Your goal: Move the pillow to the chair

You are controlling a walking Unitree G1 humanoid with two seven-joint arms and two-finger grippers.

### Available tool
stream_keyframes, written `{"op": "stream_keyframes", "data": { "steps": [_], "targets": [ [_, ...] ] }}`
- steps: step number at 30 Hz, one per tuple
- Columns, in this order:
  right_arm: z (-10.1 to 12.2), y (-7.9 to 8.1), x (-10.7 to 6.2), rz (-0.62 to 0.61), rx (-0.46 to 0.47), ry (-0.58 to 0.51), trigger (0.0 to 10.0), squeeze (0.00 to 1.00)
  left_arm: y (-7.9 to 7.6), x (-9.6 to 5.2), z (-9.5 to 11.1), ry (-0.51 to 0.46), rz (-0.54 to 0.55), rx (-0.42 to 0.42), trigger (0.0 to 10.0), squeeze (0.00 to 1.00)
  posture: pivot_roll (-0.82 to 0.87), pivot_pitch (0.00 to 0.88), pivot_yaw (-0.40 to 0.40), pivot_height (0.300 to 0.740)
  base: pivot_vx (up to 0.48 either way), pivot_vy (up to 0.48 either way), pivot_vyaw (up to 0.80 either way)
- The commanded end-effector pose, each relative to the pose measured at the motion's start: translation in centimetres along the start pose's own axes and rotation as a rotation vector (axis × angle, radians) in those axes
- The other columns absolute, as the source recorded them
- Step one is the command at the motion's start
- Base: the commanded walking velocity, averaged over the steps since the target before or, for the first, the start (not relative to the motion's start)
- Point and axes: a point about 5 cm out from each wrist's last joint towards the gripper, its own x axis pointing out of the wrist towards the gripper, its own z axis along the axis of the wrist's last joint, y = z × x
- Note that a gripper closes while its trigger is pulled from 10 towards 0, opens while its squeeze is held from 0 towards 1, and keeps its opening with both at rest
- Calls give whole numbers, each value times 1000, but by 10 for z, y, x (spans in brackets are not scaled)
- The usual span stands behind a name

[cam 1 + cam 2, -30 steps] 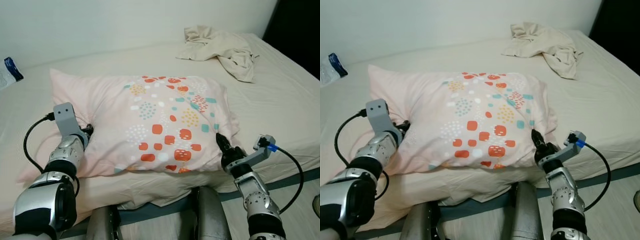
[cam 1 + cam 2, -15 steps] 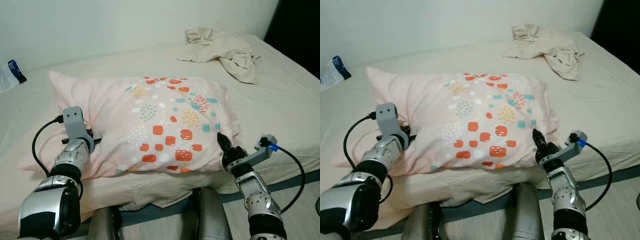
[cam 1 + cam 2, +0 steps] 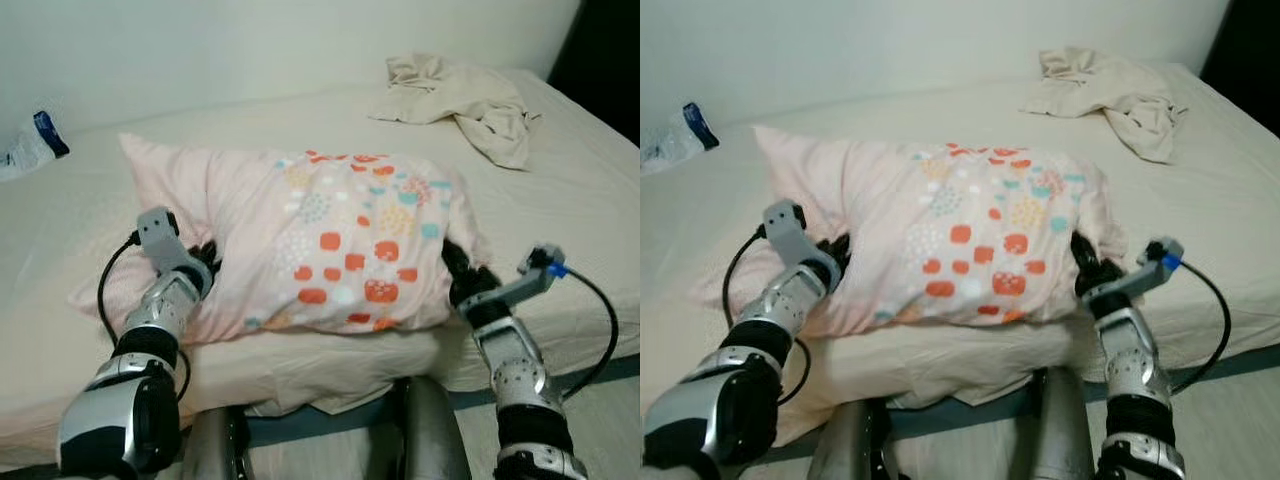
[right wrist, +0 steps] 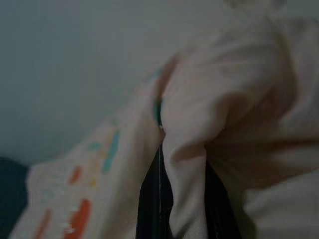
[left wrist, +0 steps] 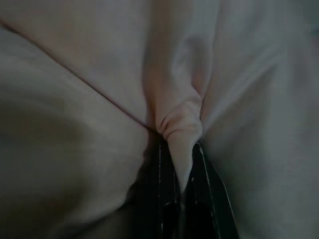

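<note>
Since a second ago: pillow [image 3: 350, 245] bunched narrower, both arms pressed inward at its ends. Pillow lies on bed [image 3: 560, 190], long axis left to right across robot's front. Left gripper [image 3: 205, 258] fingers pinch fold of pink cover at left end; right gripper [image 3: 452, 265] fingers pinch fabric at right end. Pillow sits between grippers, both equally near. Crumpled cloth [image 3: 460, 95] far behind.

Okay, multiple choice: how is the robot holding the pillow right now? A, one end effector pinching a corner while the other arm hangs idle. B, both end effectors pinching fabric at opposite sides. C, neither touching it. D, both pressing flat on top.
B: the left end effector and the right end effector each have a fold of the pillow pinched between their fingers, at its opposite sides.
</note>
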Motion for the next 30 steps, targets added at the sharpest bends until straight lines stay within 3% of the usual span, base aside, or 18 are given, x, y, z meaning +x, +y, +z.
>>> {"op": "stream_keyframes", "data": {
  "steps": [1,3,7,13,20,27,28,29,30],
  "targets": [
    [2,24,14,104,-7,-5,0,0,-25,5,-12,54,-124,-94,0,0,-95,151,78,531,0,0,0],
    [11,32,21,132,-26,-32,0,0,-32,6,4,-12,-169,-127,0,0,-92,139,78,531,0,0,0],
    [23,47,33,180,-71,-58,0,0,-48,3,24,-116,-239,-98,0,0,-88,110,70,536,0,0,0],
    [16,52,36,199,-87,-31,0,0,-51,-6,26,-193,-230,5,0,0,-79,93,58,560,0,0,0],
    [10,55,35,205,-94,0,0,0,-51,-13,23,-209,-217,23,0,0,-78,81,44,590,0,0,0],
    [8,56,36,210,-95,12,0,0,-62,-18,22,-232,-228,54,0,0,-78,69,38,625,0,0,0],
    [8,56,37,212,-96,15,0,0,-65,-18,23,-236,-230,59,4039,0,-77,65,36,630,0,0,0],
    [7,57,38,216,-97,18,0,0,-67,-18,23,-241,-233,63,6157,0,-76,59,33,640,0,0,0],
    [7,57,38,216,-97,18,0,0,-67,-18,23,-241,-233,63,6157,0,-76,59,33,640,0,0,0]
  ]
}}
